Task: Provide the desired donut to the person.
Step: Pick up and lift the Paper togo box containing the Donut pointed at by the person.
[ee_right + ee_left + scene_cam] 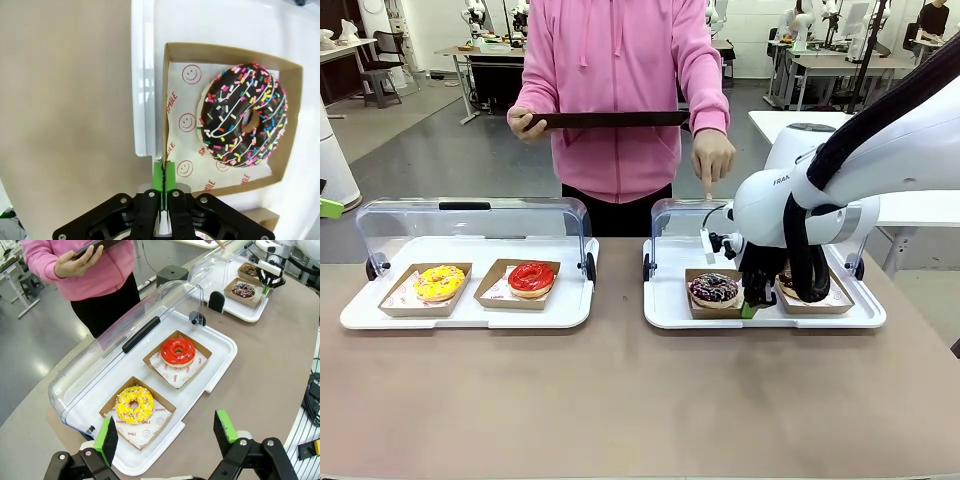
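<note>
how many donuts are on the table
4. A yellow donut and a red donut sit on the left tray; a chocolate sprinkled donut sits in a box on the right tray, and a fourth donut beside it is partly hidden by the right arm.

Front camera across table (620, 400); wrist cameras downward, right one close; chocolate donut (715, 289) common.

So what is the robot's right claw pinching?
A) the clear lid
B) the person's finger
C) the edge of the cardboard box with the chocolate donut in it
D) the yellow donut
C: the right claw is shut on the side edge of the cardboard box that holds the chocolate donut, without touching the donut itself.
</note>
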### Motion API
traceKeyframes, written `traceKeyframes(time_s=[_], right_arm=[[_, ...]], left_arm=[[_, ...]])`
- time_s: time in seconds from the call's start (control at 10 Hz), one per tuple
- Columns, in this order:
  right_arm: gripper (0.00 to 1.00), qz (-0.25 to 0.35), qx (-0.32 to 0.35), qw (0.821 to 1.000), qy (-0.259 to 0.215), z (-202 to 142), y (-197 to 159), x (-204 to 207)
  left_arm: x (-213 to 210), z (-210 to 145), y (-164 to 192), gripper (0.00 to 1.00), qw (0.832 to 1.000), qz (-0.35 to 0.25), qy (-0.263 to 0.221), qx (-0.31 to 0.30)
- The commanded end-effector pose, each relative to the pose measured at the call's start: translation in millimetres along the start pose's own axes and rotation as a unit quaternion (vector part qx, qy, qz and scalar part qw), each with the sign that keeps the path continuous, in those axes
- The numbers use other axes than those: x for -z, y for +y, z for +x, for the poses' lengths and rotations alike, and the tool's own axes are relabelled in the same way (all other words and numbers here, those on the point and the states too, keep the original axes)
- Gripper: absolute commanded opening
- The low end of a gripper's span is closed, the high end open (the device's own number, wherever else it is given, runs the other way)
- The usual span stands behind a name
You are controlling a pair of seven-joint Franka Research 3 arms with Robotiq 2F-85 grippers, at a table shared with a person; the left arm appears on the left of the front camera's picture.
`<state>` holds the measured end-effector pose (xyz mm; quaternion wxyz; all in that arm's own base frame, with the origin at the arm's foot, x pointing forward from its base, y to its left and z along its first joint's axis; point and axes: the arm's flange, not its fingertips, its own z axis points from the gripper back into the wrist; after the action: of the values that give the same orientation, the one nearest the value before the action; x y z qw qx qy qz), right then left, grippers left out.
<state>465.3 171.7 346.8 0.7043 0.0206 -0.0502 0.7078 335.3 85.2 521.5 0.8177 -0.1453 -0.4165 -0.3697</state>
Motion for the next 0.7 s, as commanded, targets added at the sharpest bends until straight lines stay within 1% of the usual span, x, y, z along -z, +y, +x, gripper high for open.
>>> traceKeyframes(time_s=[0.0, 0.2, 0.4, 0.6], right_arm=[[0.0, 0.006, -0.004, 1.0, -0.018, -0.4, -3.0, -6.2], [0.0, 0.003, -0.001, 1.0, -0.023, 1.0, -0.1, -14.2], [0.0, -0.005, -0.004, 0.999, -0.031, 0.8, 8.4, -32.4], [0.0, -0.026, -0.015, 0.999, -0.03, 0.8, 32.7, -62.5]], left_arm=[[0.0, -0.3, 0.5, 1.0, 1.0, -0.003, -0.004, -0.003], [0.0, -0.3, 0.5, 1.0, 1.0, -0.003, -0.004, -0.003], [0.0, -0.3, 0.5, 1.0, 1.0, -0.003, -0.004, -0.003], [0.0, -0.3, 0.5, 1.0, 1.0, -0.003, -0.004, -0.003]])
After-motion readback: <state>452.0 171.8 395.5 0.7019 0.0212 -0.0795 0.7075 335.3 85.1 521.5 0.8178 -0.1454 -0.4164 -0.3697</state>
